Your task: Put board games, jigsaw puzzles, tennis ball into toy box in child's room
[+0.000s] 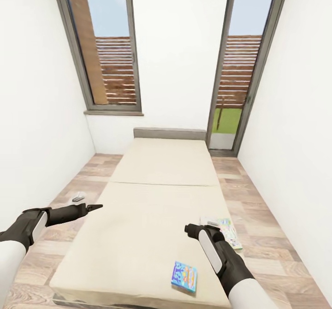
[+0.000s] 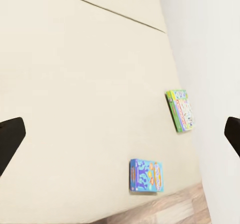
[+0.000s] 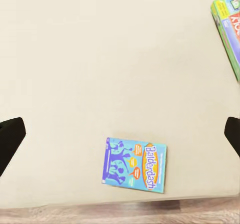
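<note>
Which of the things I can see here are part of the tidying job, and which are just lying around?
Part of the job:
blue board game
green-edged board game
bed they lie on

Just lying about:
small grey object on the floor beside the bed

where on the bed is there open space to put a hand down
Most of the bed is bare: from the headboard down its middle and left side. The near right corner is busier, with the blue board game, the green-edged board game and the right gripper.
</note>
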Motion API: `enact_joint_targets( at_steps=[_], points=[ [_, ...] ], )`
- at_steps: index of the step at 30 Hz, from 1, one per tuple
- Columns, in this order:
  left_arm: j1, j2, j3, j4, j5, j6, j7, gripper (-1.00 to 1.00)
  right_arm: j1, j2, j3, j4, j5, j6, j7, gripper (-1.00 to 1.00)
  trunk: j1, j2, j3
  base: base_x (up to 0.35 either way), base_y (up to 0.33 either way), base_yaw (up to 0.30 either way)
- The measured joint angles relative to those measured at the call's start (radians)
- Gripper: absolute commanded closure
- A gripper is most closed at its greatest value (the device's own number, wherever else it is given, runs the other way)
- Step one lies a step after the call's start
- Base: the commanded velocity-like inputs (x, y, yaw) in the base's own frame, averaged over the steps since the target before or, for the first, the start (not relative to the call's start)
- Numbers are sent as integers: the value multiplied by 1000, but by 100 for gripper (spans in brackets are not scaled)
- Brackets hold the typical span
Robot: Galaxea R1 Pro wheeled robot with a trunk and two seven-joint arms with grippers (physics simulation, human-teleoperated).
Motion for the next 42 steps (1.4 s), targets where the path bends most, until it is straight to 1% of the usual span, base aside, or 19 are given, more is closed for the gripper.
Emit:
enact_joint_targets(
  at_steps=[7,18,30,33,34,35,38,39,40,41,42],
  points=[
    [0,1,1,0,0,-1,-1,-100,1,0,1,0,0,-12,1,-100,0,0,-1,54,81,-178],
    [0,2,1,0,0,-2,-3,-100,1,1,0,0,0,-13,2,-100,0,0,-2,3,58,-21],
    [0,2,1,0,1,-1,-10,-100,0,1,-1,0,0,-12,2,-100,0,0,-19,0,1,-10],
    [1,5,3,0,1,0,-64,-100,0,0,-1,0,0,-12,2,-100,0,0,-24,0,0,0],
    [1,12,3,0,2,1,-110,-100,0,0,-1,0,0,-12,2,-100,0,0,-26,0,0,0],
    [2,26,3,0,2,2,-171,-100,0,0,-1,0,0,-12,2,-100,0,0,-28,0,0,0],
    [3,50,3,0,1,2,-283,-100,0,1,-1,0,0,-12,2,-100,0,0,-33,0,0,0],
    [3,65,3,0,1,3,-360,-100,0,1,-1,1,0,-12,2,-100,0,0,-34,0,0,0],
    [3,72,3,0,1,3,-399,-100,0,1,-1,1,0,-12,2,-100,0,0,-36,0,0,0],
    [3,84,3,0,1,4,-466,-100,0,1,-1,1,0,-12,2,-100,0,0,-37,0,0,0],
    [4,90,3,0,1,4,-497,-100,0,1,-1,1,0,-12,2,-100,0,0,-39,0,0,0]
  ],
)
